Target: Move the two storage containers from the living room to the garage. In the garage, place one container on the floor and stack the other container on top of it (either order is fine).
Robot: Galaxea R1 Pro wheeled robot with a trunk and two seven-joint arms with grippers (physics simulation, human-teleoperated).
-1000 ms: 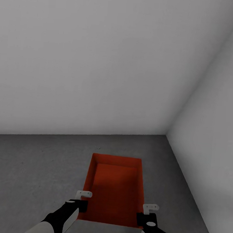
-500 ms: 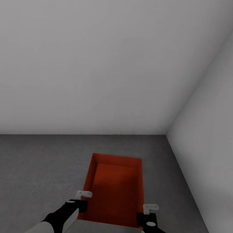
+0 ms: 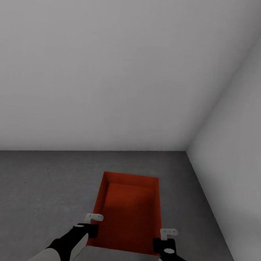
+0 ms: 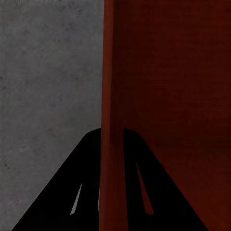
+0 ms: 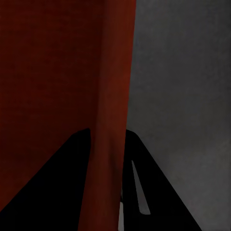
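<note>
- Two of my grippers are clamping one storage container [image 3: 128, 212] over the floor [image 3: 32, 185], near the garage corner.
- My left gripper [image 4: 112, 144] is pinching its left wall.
- My right gripper [image 5: 107, 144] is pinching its right wall.

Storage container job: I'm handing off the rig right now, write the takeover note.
Left gripper: shut on the container's left wall.
Right gripper: shut on its right wall.
Storage container: orange-red, open side up, held between both arms over the grey concrete floor, near the white wall corner. Whether it touches the floor cannot be told.
Done: one bin brought to the garage.
Left: set it down, release, fetch the second bin, stack it.
</note>
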